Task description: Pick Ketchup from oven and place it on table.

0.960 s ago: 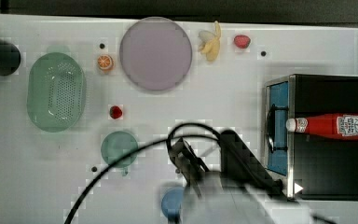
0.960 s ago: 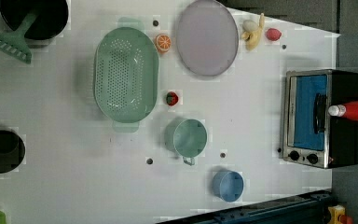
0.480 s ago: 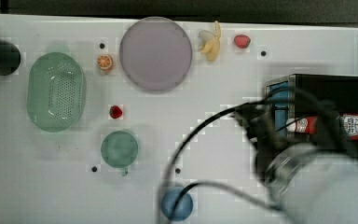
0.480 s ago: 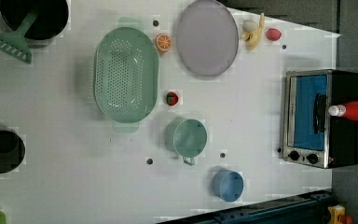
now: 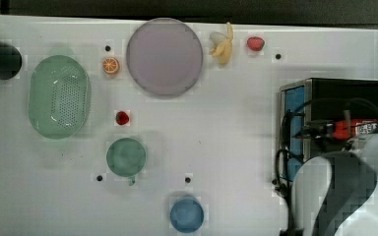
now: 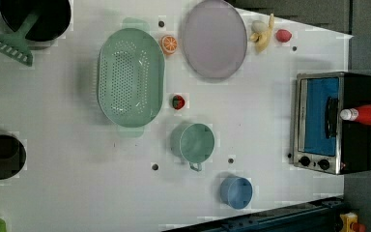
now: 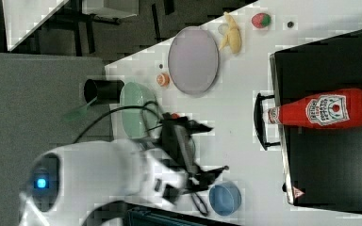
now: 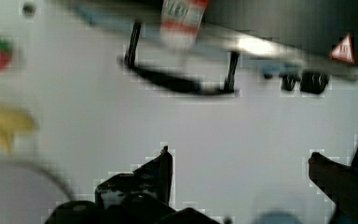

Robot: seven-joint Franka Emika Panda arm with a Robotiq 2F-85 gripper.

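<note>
The ketchup lies on its side on top of the oven, cap over the door handle. My gripper hangs near the oven with fingers apart, empty. Grasping, lifting and setting it on the table all remain.

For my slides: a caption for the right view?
Open gripper above the table, short of the Ketchup lying atop the oven.

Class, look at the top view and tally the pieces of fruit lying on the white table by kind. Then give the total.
Orange halves: 1
Bananas: 1
Small red fruits: 2
Total: 4
</note>
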